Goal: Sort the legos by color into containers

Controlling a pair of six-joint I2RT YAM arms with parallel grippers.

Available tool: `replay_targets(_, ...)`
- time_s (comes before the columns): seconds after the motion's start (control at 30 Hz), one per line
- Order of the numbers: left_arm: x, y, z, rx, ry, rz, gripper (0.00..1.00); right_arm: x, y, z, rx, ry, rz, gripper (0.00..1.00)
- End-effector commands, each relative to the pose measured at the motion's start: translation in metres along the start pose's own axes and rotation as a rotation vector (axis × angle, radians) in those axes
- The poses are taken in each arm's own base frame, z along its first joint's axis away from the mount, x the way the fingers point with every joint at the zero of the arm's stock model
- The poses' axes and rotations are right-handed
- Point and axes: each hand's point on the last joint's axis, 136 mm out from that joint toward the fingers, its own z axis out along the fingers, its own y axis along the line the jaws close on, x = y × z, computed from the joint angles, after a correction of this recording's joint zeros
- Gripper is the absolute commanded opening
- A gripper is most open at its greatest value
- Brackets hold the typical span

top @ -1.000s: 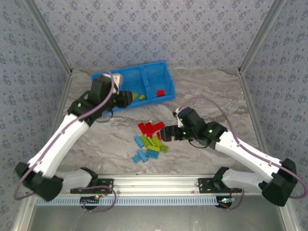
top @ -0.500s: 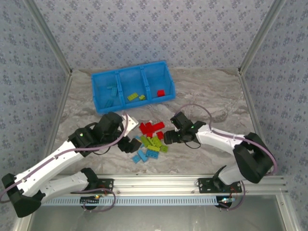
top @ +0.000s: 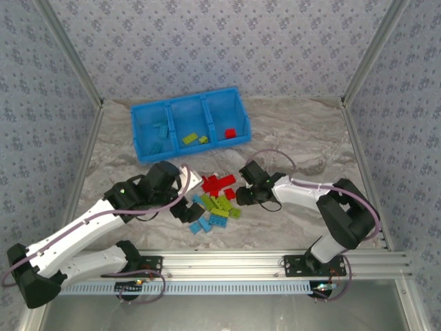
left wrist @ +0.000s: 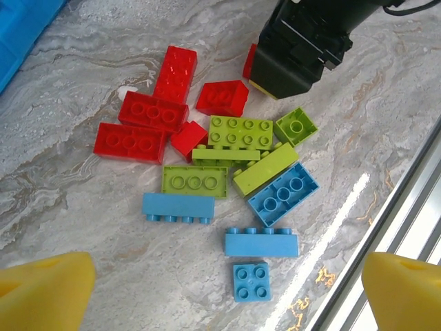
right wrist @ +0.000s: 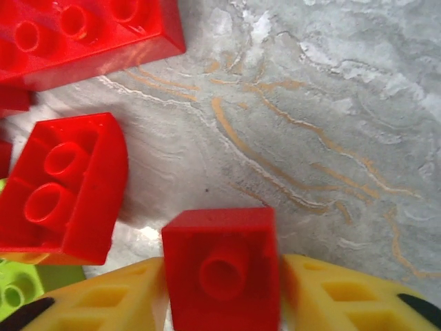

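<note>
Right, the left jaws have come back from the tray (top: 136,131) and now hang over the legos (left wrist: 227,162) on the counter, spread wide and empty, their yellow fingertips (left wrist: 45,289) at the bottom corners of the wrist view. Meanwhile the right jaws are narrowing onto a small red brick (right wrist: 222,269) at the pile's edge, a pad at either side. I judge the grip nearly made. That brick belongs in the tray's right-hand compartment, where one red piece (top: 230,133) already lies.
</note>
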Motion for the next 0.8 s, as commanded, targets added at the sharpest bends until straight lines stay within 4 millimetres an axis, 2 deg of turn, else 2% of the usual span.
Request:
replay_targets(0.0,-0.003,-0.001,-0.009,-0.006,-0.030,0.068,0.99,0.000,0.006,0.003,0.006,0.010,-0.010,0.42)
replay_targets(0.07,-0.003,0.003,-0.012,-0.027,-0.036,0.069,0.99,-0.006,0.007,-0.010,0.011,-0.024,0.001,0.38)
replay_targets(0.17,-0.001,0.010,-0.015,-0.072,-0.045,0.066,0.99,-0.030,0.015,-0.050,-0.003,-0.186,0.016,0.33)
replay_targets(0.23,0.003,0.017,-0.015,-0.101,-0.042,0.058,0.99,-0.056,0.022,-0.083,-0.028,-0.334,0.027,0.32)
replay_targets(0.3,0.006,0.023,-0.016,-0.123,-0.037,0.042,0.99,-0.084,0.020,-0.108,-0.024,-0.453,0.042,0.32)
replay_targets(0.4,0.007,0.031,-0.017,-0.152,-0.039,0.010,0.99,-0.126,0.013,-0.122,-0.001,-0.536,0.047,0.32)
replay_targets(0.47,0.008,0.035,-0.018,-0.168,-0.040,0.001,0.99,-0.155,0.010,-0.117,0.004,-0.551,0.038,0.32)
replay_targets(0.6,0.011,0.042,-0.019,-0.191,-0.031,-0.014,0.99,-0.217,0.004,-0.086,0.012,-0.525,0.042,0.32)
replay_targets(0.77,0.013,0.046,-0.019,-0.206,-0.019,-0.025,0.99,-0.265,-0.005,-0.026,0.064,-0.448,0.057,0.32)
